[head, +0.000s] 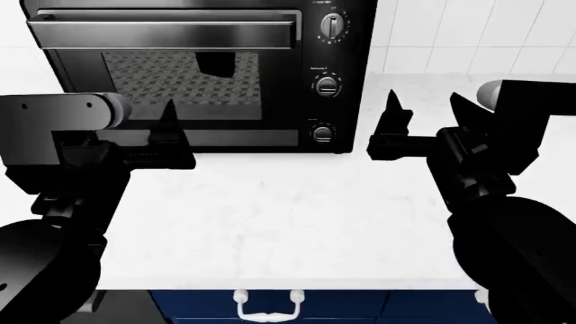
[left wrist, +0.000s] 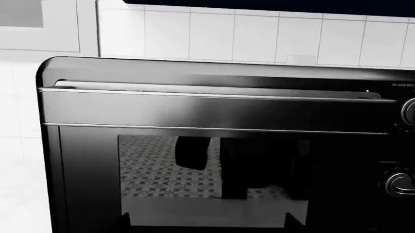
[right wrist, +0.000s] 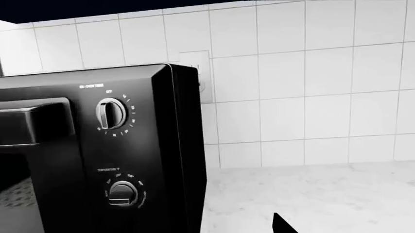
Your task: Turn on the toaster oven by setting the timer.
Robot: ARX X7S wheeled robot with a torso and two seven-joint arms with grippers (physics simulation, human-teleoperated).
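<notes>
The black toaster oven [head: 198, 74] stands at the back of the counter, its glass door shut and a silver bar handle [head: 162, 23] across the top. Three round knobs run down its right side: top [head: 333, 27], middle [head: 327, 84], bottom [head: 322, 131]. My left gripper [head: 144, 128] is open and empty in front of the door's lower left. The left wrist view shows the handle [left wrist: 214, 94] and door glass [left wrist: 194, 174] close ahead. My right gripper [head: 427, 111] is open and empty, right of the oven, level with the bottom knob. The right wrist view shows the top knob [right wrist: 112, 113] and middle knob [right wrist: 122, 194].
The oven sits on a white marble counter [head: 297, 216] against a white tiled wall [right wrist: 311, 87] with a wall outlet [right wrist: 194, 63] behind the oven's right corner. Blue cabinet fronts with a white handle [head: 266, 300] lie below the counter's front edge.
</notes>
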